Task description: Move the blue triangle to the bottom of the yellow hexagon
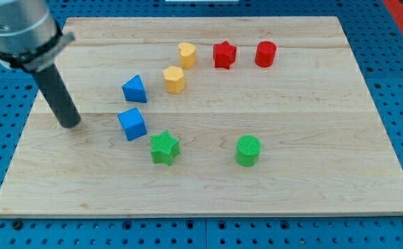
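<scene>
Your rod comes down from the view's top left; my tip [70,124] sits on the wooden board [312,180] at the view's left side. No jaws on this rig, just a plain rod, so there's no open or closed state to report and nothing is held.

Blue triangle [134,88] lies to the view's right of the tip and a bit higher up, clear gap between them, not touching. Blue cube [132,124] is just below the triangle, roughly level w/ the tip, also apart from it.

Yellow hexagon [174,79] sits just right of the blue triangle, slightly higher, small gap. So the triangle is at the hexagon's left, not under it. A 2nd yellow block [186,54], shape hard to tell, is above-right of the hexagon.

Red star [223,54] and red cylinder [265,53] are along the view's top, right of the yellows. Green star [164,147] is below-right of the blue cube, close by. Green cylinder [248,151] is further right, well apart from the rest.
</scene>
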Controlling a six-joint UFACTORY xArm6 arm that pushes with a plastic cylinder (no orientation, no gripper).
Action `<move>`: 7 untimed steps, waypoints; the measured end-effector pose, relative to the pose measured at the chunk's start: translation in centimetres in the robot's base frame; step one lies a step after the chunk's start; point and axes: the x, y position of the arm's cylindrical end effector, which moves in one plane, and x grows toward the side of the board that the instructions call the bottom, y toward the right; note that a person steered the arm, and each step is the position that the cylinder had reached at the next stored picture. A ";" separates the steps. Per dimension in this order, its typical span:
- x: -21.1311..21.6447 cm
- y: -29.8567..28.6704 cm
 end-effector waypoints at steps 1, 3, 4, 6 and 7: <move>-7.7 -0.8; -9.0 8.7; -7.2 11.4; -5.9 7.2; -4.9 6.4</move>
